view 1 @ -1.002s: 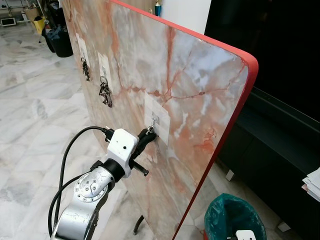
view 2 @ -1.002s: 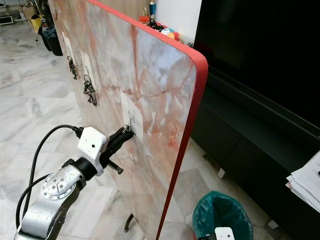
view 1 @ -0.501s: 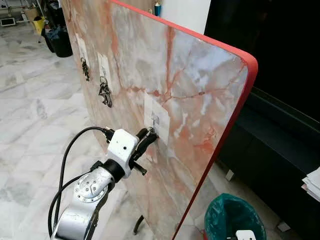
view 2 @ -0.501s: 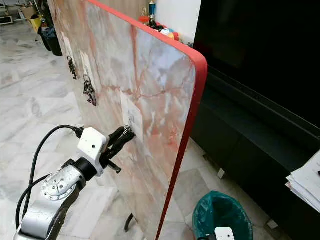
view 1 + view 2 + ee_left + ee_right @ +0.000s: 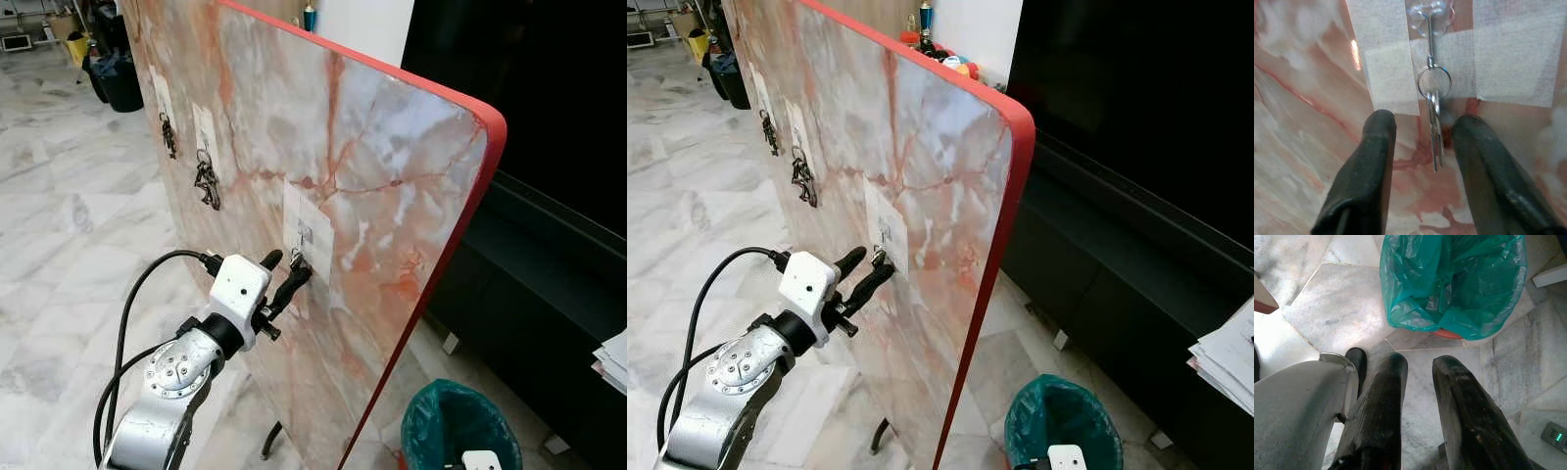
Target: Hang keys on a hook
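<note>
The keys [image 5: 1434,127] were seen hanging lengthwise from the hook [image 5: 1430,24], untouched between the spread fingers of the left gripper [image 5: 1422,125].

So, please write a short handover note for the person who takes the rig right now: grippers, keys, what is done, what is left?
Left gripper: open, its fingers either side of the keys, not gripping them.
Right gripper: open, idle, hanging low above the floor near the green-lined bin.
Keys: ring is on the hook taped to the marble board, hanging free.
Done: the hanging itself.
Left: draw the left arm back without snagging the keys.
</note>
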